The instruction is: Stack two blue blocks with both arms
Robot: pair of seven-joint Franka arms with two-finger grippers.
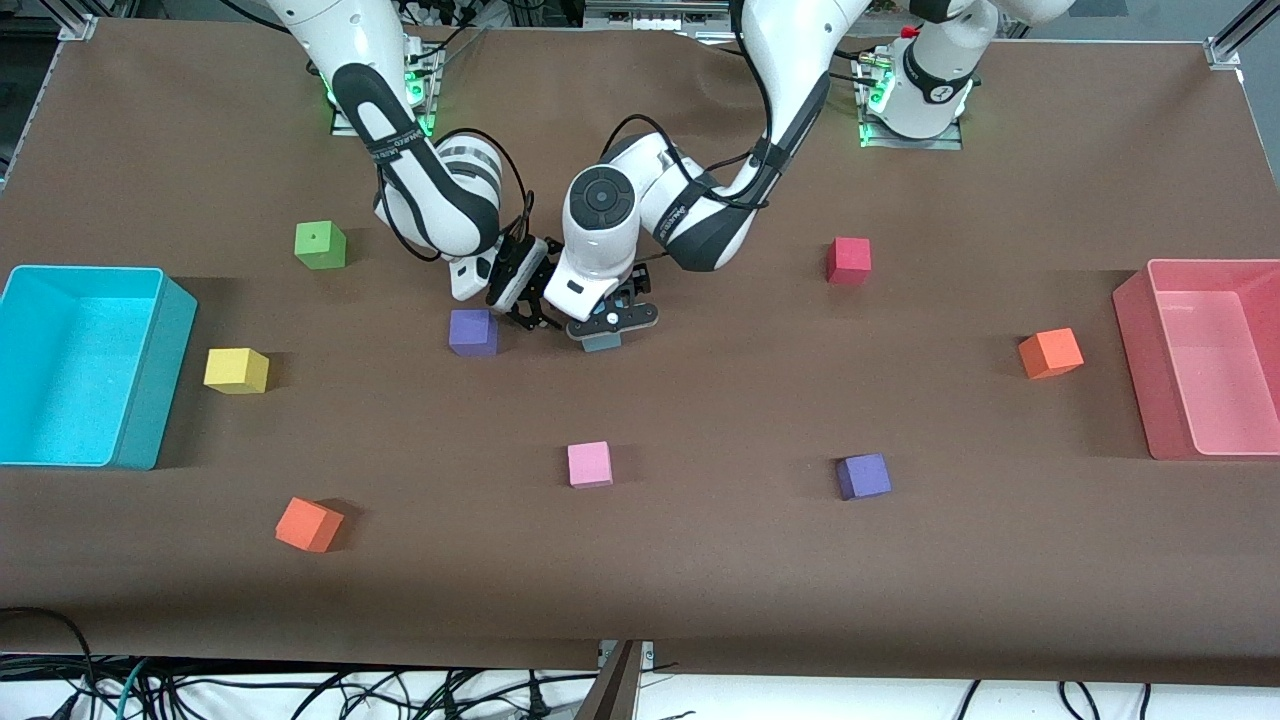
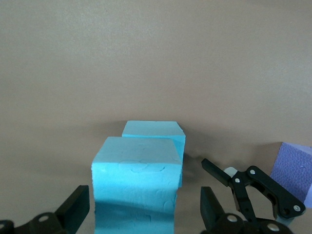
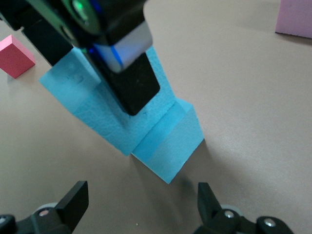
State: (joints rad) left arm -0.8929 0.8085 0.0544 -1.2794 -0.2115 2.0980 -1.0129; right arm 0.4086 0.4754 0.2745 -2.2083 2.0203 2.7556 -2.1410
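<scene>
Two sky-blue blocks are stacked at mid-table. The upper blue block rests on the lower blue block, shifted off its centre. In the front view only a bit of blue block shows under the left gripper. My left gripper is open, with its fingers on either side of the upper block and a gap at each side. The right wrist view shows the upper block, the lower block and a left finger. My right gripper is open and empty beside the stack.
A purple cube lies close by the right gripper. Around lie a pink cube, a second purple cube, red, orange, yellow and green cubes. A cyan bin and a pink bin stand at the table's ends.
</scene>
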